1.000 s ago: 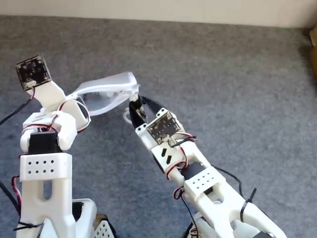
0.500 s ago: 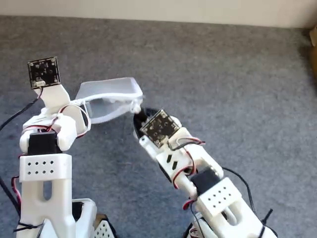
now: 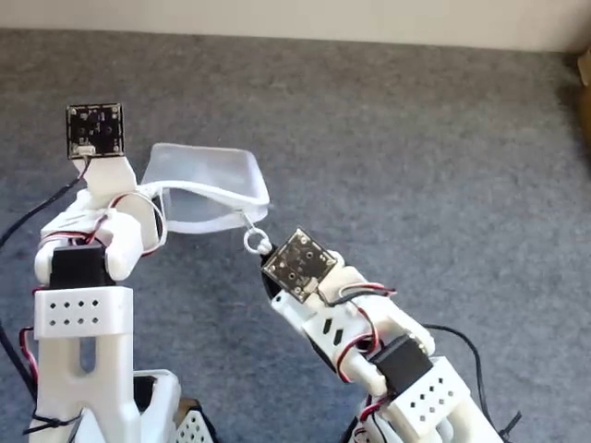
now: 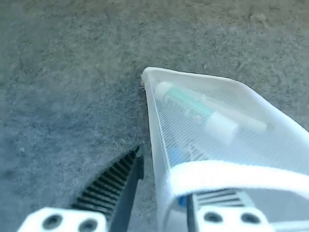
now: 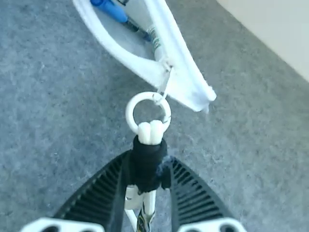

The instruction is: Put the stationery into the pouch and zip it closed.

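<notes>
The pouch (image 3: pixel 205 185), translucent white mesh, hangs lifted off the grey carpet (image 3: pixel 443 138) between the two arms. The stationery (image 4: pixel 207 113), pens with one of them blue, lies inside it. The left gripper (image 4: pixel 164 188) has its fingers (image 4: pixel 118 186) open around the edge of the pouch, not gripping it. The right gripper (image 5: pixel 148 163) pinches the black tab (image 5: pixel 145 150) below the zip ring (image 5: pixel 148 112), whose slider (image 5: pixel 166 65) sits at the pouch's corner nearest that arm. Whether the zip is meshed along its whole length I cannot tell. The risk, as I judge it, lies in the pull on the tab. Too hard a tug could drag the thin mesh out from between the open left fingers, or the small tab could slip from the right ones. The pouch would then drop, spilling pens through any gap left open.
</notes>
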Robot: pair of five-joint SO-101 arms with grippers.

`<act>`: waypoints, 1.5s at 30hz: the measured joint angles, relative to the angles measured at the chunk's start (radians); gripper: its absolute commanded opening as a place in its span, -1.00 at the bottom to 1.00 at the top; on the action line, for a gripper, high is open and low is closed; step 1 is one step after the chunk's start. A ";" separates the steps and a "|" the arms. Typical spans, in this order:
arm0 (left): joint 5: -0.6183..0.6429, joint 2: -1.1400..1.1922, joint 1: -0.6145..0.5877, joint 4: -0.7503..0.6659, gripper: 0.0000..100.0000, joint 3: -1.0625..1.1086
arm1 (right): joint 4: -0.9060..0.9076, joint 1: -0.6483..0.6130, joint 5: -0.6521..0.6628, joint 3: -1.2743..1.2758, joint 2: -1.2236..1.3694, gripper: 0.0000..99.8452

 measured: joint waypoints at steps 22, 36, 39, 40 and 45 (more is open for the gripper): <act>-0.193 0.000 0.287 -0.071 -0.70 -0.020 | -0.020 -0.074 0.084 0.385 -0.437 -0.99; -0.370 -0.009 0.466 -0.095 -0.66 -0.020 | -0.020 -0.152 0.141 0.462 -0.523 -0.99; -0.370 -0.009 0.502 -0.095 -0.57 -0.028 | -0.020 -0.152 0.141 0.462 -0.525 -0.99; -0.371 -0.009 0.516 -0.097 -0.57 -0.028 | -0.020 -0.152 0.141 0.462 -0.525 -0.99; -0.371 -0.009 0.566 -0.097 -0.56 -0.034 | -0.020 -0.155 0.143 0.463 -0.525 -0.99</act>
